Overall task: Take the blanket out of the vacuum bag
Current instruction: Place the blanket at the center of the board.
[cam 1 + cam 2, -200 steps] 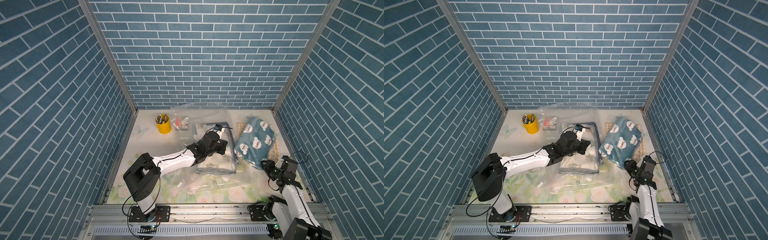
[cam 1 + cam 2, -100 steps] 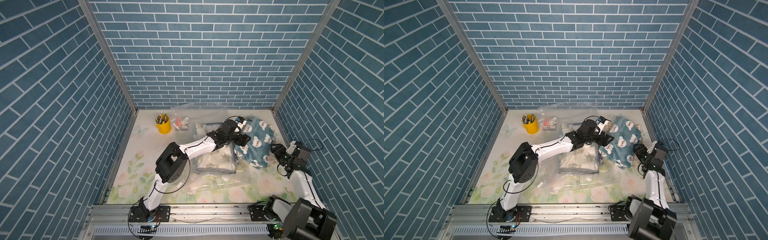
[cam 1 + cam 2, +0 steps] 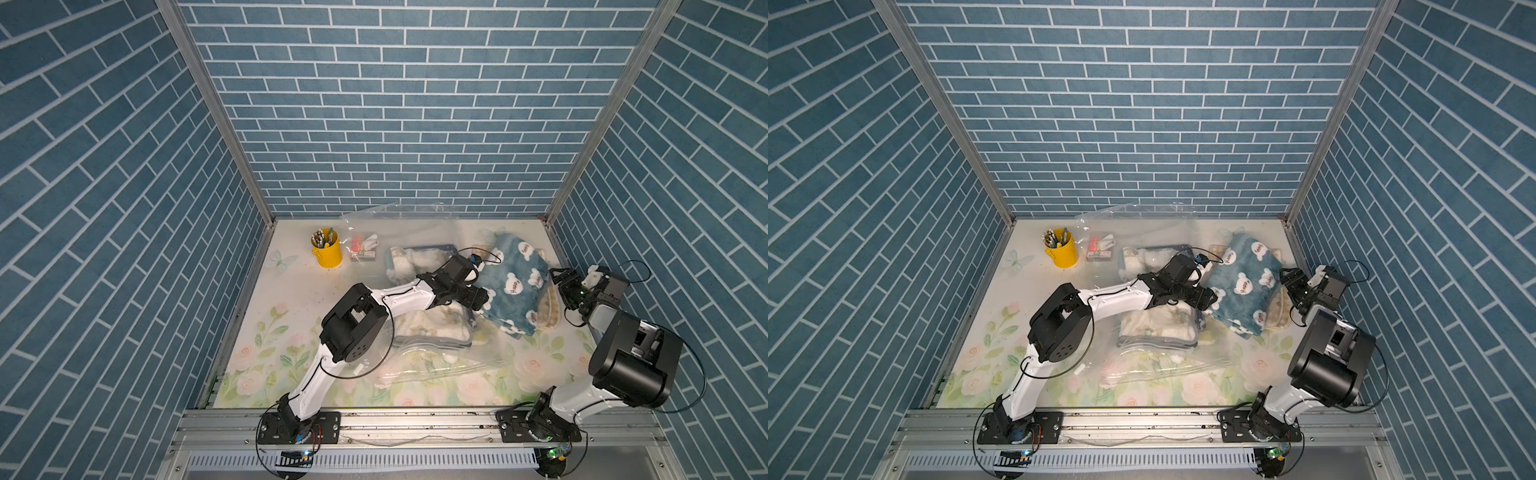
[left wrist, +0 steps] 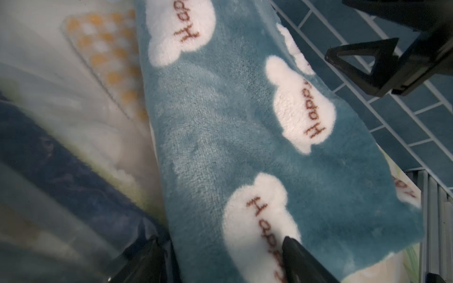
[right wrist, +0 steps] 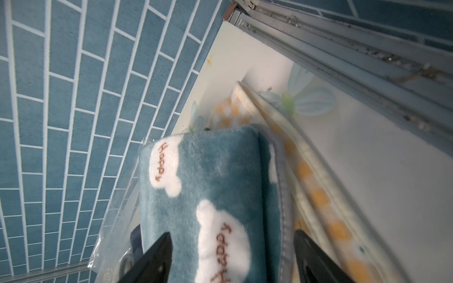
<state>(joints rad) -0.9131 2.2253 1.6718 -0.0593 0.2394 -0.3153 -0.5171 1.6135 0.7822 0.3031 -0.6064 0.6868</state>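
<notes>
My left fingers [image 4: 301, 259] and right fingers [image 5: 157, 254] stand open astride the blanket [image 3: 515, 286]; contact I cannot confirm. The bag [image 3: 436, 368] shows faintly, partly under my left arm [image 3: 399, 297].

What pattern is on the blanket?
Teal blanket with white "Happy" shapes; clearest in the left wrist view.

Showing a yellow pen cup [image 3: 327, 254] standing upright left of centre in both top views, holding pens and resting on the floral-print desk [image 3: 286, 307]. Lying just right of the cup, a small flat packet [image 3: 364, 250], its print too small to read. Peeking out right of centre, partly covered, an orange-and-white checked cloth [image 3: 549, 309]. Enclosing everything, blue brick-pattern walls [image 3: 395, 124]. Running along the bottom of the frame, a metal rail [image 3: 415, 422].
</notes>
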